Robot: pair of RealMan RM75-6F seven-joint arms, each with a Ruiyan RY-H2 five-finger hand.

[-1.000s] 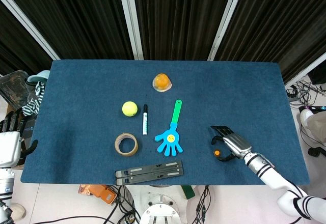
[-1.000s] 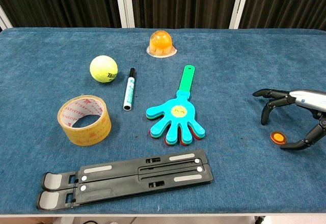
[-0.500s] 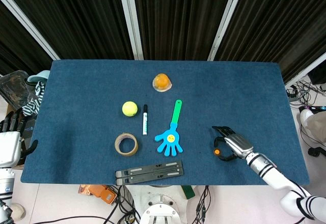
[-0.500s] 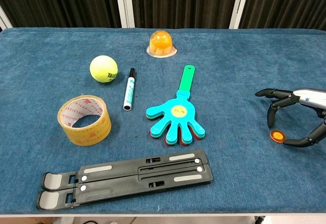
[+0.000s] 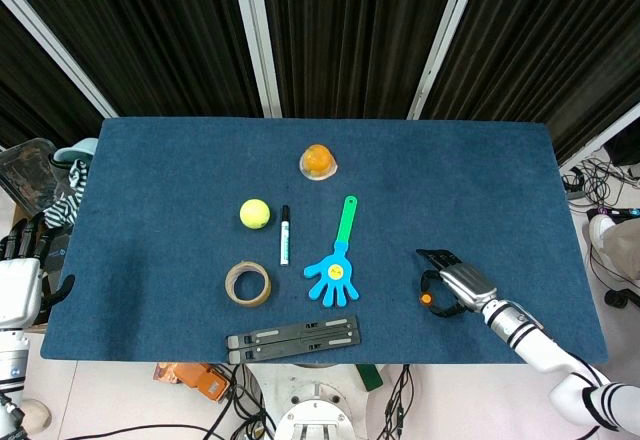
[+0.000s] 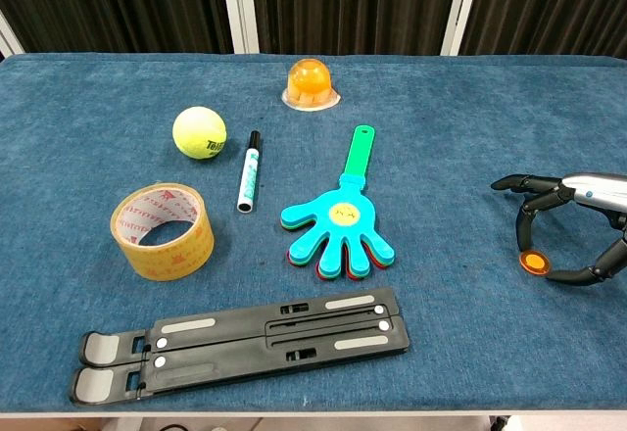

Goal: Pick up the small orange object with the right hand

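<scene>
**A:** How is the right robot hand (image 6: 573, 223) placed?

**B:** It reaches in from the near right, low over the tabletop (image 5: 150, 170), palm down and fingers (image 6: 529, 217) arched. The small orange object (image 6: 533, 262) sits under that arch, a disc lying on the cloth. One fingertip comes down right at its far edge and the thumb curls in on its near side. I cannot tell whether either one touches it, so whether the hand is pinching it or only caging it stays uncertain.

**A:** And the other one?

**B:** The left robot hand (image 5: 22, 245) is off the tabletop's left edge, level with its fingers apart and nothing in them. Only the head view shows it.

**A:** The setting?

**B:** Blue cloth over the tabletop, black pleated curtains (image 5: 340, 30) with pale posts behind. On the cloth lie a yellow tennis ball (image 6: 200, 132), a marker (image 6: 247, 171), a tape roll (image 6: 163, 231), a blue hand clapper (image 6: 343, 218), a folded black stand (image 6: 240, 342), and an orange domed cup (image 6: 312, 81) further back.

**A:** What does the chest view add?

**B:** The gap under the arched fingers and the disc's dark rim; overhead, the disc (image 5: 426, 299) is only an orange dot beside the right robot hand (image 5: 452, 285).
</scene>
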